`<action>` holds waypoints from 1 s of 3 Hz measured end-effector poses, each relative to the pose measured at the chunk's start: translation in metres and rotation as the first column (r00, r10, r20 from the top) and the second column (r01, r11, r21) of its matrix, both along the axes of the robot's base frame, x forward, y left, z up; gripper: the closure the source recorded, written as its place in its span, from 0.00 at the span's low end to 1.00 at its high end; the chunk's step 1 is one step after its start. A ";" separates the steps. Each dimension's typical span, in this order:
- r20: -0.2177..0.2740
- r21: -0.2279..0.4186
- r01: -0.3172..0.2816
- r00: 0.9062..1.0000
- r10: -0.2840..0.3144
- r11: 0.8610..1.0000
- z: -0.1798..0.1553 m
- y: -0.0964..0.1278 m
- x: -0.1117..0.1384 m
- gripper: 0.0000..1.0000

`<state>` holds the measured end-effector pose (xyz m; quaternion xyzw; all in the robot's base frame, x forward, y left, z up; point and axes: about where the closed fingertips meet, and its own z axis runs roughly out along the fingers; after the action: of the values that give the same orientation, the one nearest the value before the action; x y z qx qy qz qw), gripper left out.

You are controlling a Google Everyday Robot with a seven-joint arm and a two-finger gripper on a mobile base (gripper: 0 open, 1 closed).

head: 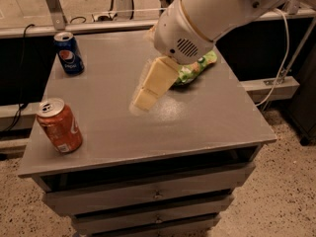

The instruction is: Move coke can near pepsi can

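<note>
We see a grey cabinet (pixel 212 122) with a flat top filling most of the view, its drawers (pixel 148 196) stacked below the front edge and speckled floor (pixel 291 181) around it. Over the far right part of the top reaches the robot's thick white arm (pixel 217 9), coming in from the upper right. From its rounded end the cream-coloured gripper (pixel 144 100) points down and to the left, hanging over the middle of the top. We cannot tell how far open it is, and we cannot make out anything in its hold. Just behind the arm's end lies a green snack bag (pixel 200 67), partly hidden by the arm. The coke can (pixel 60 126) stands upright near the front left corner of the top, well apart from the gripper. The pepsi can (pixel 69 53) stands upright near the back left corner. The two cans are well apart along the left edge, with bare grey surface between them.
</note>
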<state>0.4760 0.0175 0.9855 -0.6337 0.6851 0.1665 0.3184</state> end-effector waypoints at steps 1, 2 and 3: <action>0.000 -0.002 0.000 1.000 0.000 1.000 0.000 0.000 0.000 0.00; -0.013 0.070 -0.015 1.000 0.016 0.997 -0.004 0.012 -0.003 0.00; -0.053 0.207 -0.048 0.997 0.060 0.977 -0.029 0.060 -0.011 0.00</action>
<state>0.4648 0.0771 0.9568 -0.6106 0.6558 0.2635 0.3573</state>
